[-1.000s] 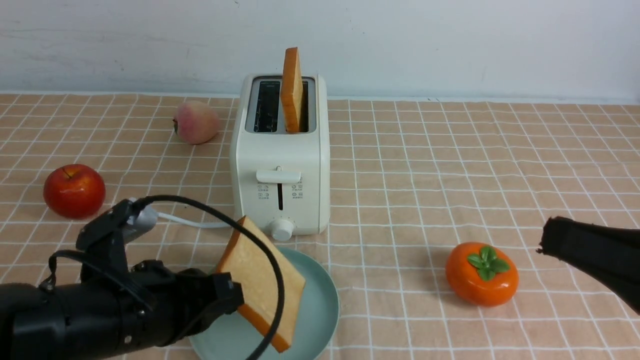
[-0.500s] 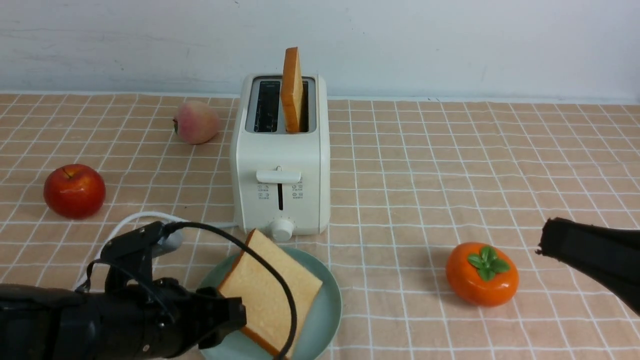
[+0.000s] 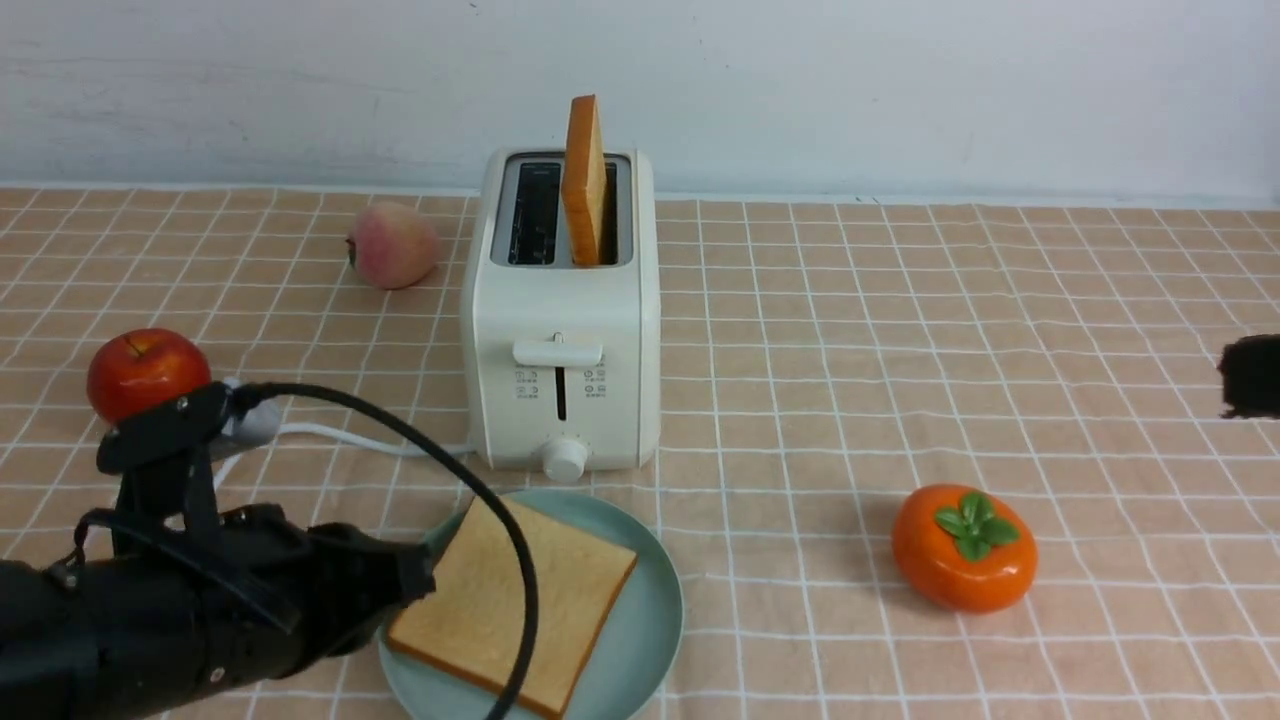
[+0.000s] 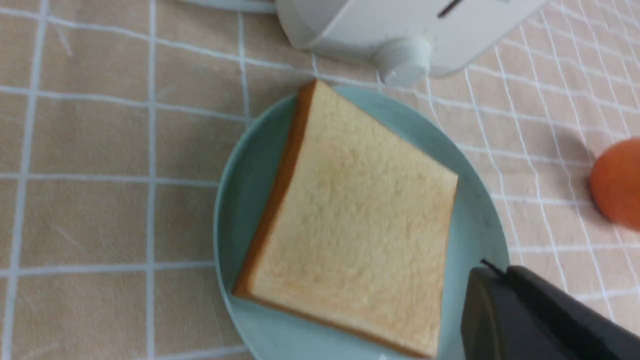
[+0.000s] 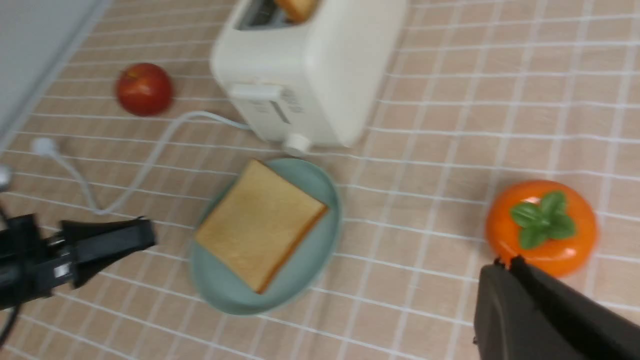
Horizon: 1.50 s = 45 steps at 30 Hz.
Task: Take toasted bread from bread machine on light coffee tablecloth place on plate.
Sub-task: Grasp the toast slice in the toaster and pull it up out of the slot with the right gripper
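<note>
Front view, and I've got the first slice [image 3: 510, 610] lying flat on the plate [image 3: 655, 590], which sits on the checked cloth [image 3: 850, 330] just in front of the toaster [image 3: 560, 330]. My left fingers [image 3: 415, 585] are pressed together with nothing between them, right beside that slice at the plate's left rim; whether they brush it, I can't tell. My right fingers [image 3: 1250, 375] hang at the far right, well apart from everything, and the right wrist view shows them closed and empty too. I'd call this the halfway mark: one slice is plated, while the second slice [image 3: 585, 180] stands upright in the toaster's right-hand slot, poking well above the top. For the next move, I reckon one arm must spread its fingers, come in above the toaster, pinch the slice across its broad faces and lift straight up to clear the slot. The plate is mostly covered, so that slice will likely overlap the first. Watch the persimmon [image 3: 963, 547] on the right arm's path.
</note>
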{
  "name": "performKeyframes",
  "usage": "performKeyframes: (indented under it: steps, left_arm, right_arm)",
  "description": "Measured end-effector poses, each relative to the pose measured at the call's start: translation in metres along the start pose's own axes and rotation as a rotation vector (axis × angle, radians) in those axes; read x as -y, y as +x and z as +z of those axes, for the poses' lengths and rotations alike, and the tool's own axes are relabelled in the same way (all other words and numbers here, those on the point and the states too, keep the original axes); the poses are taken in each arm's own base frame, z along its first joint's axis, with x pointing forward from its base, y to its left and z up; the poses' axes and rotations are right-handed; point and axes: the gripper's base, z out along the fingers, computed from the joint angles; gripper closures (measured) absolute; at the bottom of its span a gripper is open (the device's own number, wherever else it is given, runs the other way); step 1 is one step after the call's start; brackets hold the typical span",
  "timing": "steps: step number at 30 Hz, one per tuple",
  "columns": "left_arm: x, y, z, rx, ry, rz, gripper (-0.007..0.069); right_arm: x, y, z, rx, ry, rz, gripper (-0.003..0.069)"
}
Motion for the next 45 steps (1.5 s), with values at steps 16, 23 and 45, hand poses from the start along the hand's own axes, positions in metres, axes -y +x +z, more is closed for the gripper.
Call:
performKeyframes:
  steps: [16, 23, 45]
  left_arm:
    - [-0.033, 0.027, -0.054, -0.292, -0.507, -0.118, 0.0638]
    - [0.008, -0.009, -0.144, 0.120, -0.259, 0.000, 0.0638]
    - [-0.010, 0.042, -0.233, 0.362, -0.152, -0.002, 0.0638]
  right_arm:
    - [0.000, -0.025, 0.012, -0.118, -0.028, 0.080, 0.0659]
    - [-0.007, -0.042, 0.053, -0.161, -0.117, 0.073, 0.0659]
    - [-0.119, -0.130, 0.290, -0.084, -0.097, -0.121, 0.0121]
